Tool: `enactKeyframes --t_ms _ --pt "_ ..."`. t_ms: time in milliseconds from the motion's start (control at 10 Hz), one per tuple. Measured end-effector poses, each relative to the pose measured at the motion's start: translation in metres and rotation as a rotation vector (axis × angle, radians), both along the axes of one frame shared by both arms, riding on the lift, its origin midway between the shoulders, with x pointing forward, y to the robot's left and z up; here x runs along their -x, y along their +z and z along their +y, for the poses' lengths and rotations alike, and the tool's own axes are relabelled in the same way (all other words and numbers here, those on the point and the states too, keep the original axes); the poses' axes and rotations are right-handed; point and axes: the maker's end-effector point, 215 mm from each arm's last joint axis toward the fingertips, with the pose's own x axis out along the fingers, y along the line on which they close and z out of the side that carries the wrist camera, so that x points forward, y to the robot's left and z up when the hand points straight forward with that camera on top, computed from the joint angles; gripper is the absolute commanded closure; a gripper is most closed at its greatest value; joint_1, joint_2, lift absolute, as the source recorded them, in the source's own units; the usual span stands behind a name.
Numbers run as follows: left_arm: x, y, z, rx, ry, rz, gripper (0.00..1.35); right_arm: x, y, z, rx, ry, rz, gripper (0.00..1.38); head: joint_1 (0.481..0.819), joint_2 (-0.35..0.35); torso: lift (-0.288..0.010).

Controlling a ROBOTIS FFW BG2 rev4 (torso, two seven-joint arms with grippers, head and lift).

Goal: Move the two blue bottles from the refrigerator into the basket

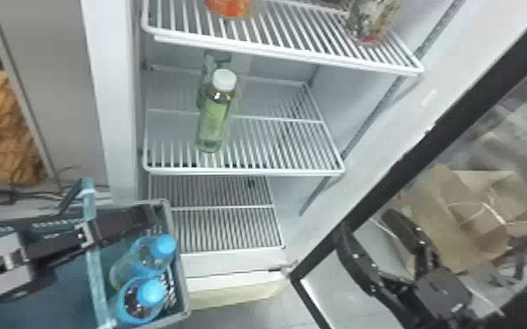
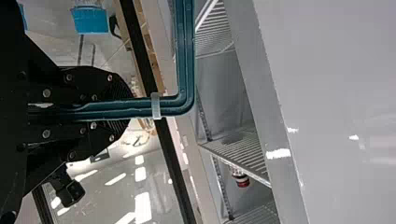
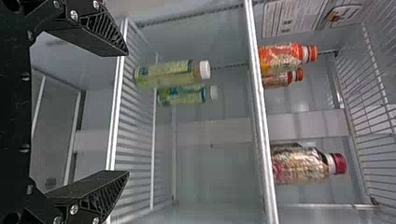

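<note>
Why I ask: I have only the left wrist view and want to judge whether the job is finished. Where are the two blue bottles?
Observer: The blue bottles are both inside the basket, side by side.
Operator: Is the right end effector carrying anything?
Observer: No, the right end effector has its fingers apart with nothing between them.
Operator: What bottles stand on the shelf in front of it?
Observer: Two green bottles with white caps.

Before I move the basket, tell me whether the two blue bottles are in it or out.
In. One blue bottle and the other blue bottle sit inside the basket, their blue caps within its rim.
</note>
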Motion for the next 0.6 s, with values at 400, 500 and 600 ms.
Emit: enactKeyframes --t_ms 400,500,600 --pt "-0.002 0.0 0.005 0.003 0.016 0.001 1.19 0.016 -0.015 -0.015 0.042 -0.026 0.041 0.17 0.695 -0.35 -0.216" --pt "-0.002 0.0 0.005 0.003 0.017 0.0 1.19 0.017 -0.015 -0.014 0.04 -0.025 0.043 0.17 0.695 -0.35 -0.216" --pt "-0.003 0.0 0.005 0.004 0.019 -0.001 1.19 0.018 -0.013 -0.011 0.036 -0.019 0.044 0.17 0.695 -0.35 -0.216"
